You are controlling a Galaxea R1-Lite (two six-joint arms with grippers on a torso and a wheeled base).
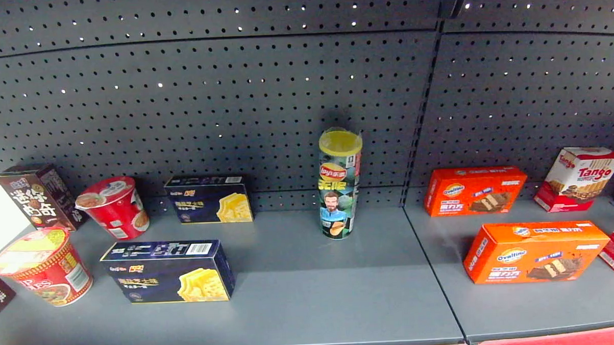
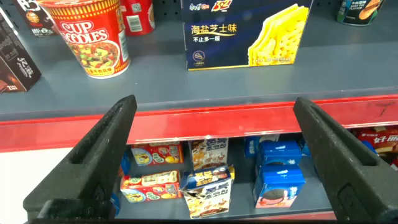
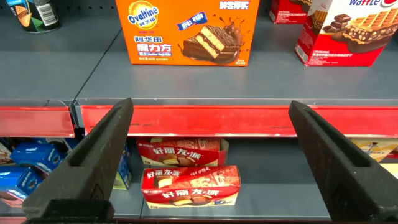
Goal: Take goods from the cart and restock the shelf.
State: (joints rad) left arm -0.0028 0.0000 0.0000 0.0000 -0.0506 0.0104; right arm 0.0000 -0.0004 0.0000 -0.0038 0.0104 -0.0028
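The left gripper point(image 2: 214, 104), fingers spread and empty, faces the red front edge of the shelf point(image 1: 311, 295) near a blue cracker box point(image 2: 245, 34). The right gripper point(image 3: 211, 106), likewise spread and empty, faces an orange box point(image 3: 186, 31). A chip can point(image 1: 341, 184) stands upright mid-shelf, toward the back.

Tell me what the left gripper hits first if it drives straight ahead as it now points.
Probably the shelf's red front edge, right ahead of the open left gripper; if it clears that, the dark blue cracker box beyond. Depth is unclear.
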